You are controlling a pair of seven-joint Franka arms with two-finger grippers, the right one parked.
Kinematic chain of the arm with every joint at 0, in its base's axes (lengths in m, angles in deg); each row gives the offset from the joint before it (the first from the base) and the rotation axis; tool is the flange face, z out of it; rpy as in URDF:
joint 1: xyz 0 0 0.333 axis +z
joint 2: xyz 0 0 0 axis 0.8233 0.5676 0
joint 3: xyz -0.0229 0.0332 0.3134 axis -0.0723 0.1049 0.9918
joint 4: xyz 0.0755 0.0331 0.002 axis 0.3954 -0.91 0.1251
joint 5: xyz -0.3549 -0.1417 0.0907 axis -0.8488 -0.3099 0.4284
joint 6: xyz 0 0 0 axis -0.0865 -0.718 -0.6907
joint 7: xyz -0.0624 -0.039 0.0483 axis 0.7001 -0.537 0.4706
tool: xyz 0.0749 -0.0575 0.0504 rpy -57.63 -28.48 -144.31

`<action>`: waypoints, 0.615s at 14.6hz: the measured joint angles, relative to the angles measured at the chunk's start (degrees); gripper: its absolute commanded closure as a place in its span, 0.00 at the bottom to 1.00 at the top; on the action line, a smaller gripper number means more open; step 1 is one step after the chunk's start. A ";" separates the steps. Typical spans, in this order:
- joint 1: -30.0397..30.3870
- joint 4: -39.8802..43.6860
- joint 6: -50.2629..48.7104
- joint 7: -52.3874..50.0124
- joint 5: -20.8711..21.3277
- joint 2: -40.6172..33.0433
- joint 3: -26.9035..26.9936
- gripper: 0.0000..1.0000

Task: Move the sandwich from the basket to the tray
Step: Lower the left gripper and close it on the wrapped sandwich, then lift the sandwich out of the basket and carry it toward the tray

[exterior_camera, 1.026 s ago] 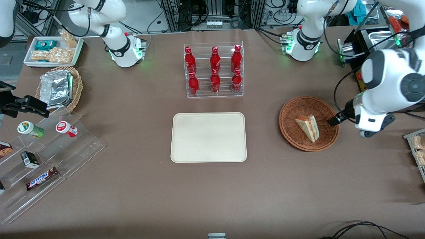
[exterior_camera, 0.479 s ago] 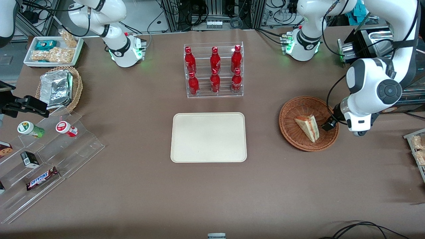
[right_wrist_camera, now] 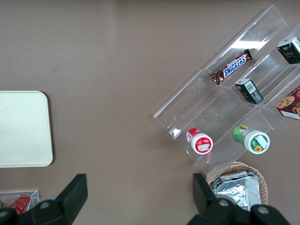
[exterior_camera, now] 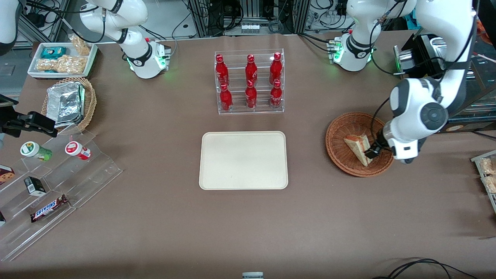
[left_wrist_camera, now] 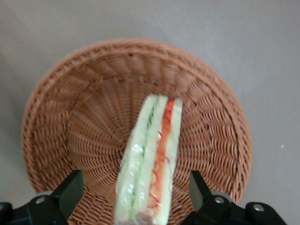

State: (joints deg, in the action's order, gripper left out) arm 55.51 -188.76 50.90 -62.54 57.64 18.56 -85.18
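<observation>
Front view, sandwich point(exterior_camera: 358, 149): lay in the reddish-brown basket point(exterior_camera: 341, 130), toward the working arm's end of the table, not lifted yet.
Front view, gripper point(exterior_camera: 372, 152): hung over the basket at the sandwich's nearer, thinner end, still well above it and coming down; spread of the fingers not readable from here.
Front view, tray point(exterior_camera: 243, 160): sat bare in the middle of the table, well apart from the basket, nothing delivered.
Front view, extras: rack of red bottles point(exterior_camera: 250, 82) farther from the camera than the tray, out of the way.
Left wrist view, sandwich point(left_wrist_camera: 152, 161): stood on edge in the basket point(left_wrist_camera: 56, 108), filling layers facing up.
Left wrist view, fingers point(left_wrist_camera: 70, 190): spread wide, one on each side of the wedge, clear gaps to the bread, gripping nothing.
Right wrist view, tray point(right_wrist_camera: 23, 129): a large part in shot, bare too.
Progress: early days tbh. Approach still under way.
Left to do: probably finishing the descent, closing on the bread, lifting, carrying over, setting down on the tray.
</observation>
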 measured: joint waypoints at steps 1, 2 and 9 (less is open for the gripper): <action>-0.59 -0.02 0.04 -0.14 0.00 0.78 -0.07 0.00; -0.96 -0.02 0.09 -0.17 0.00 1.55 -0.10 0.00; -1.13 -1.02 0.22 -0.18 0.00 5.15 -0.02 0.82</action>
State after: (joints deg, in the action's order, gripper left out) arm 54.37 -189.78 51.12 -62.72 57.64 23.71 -85.21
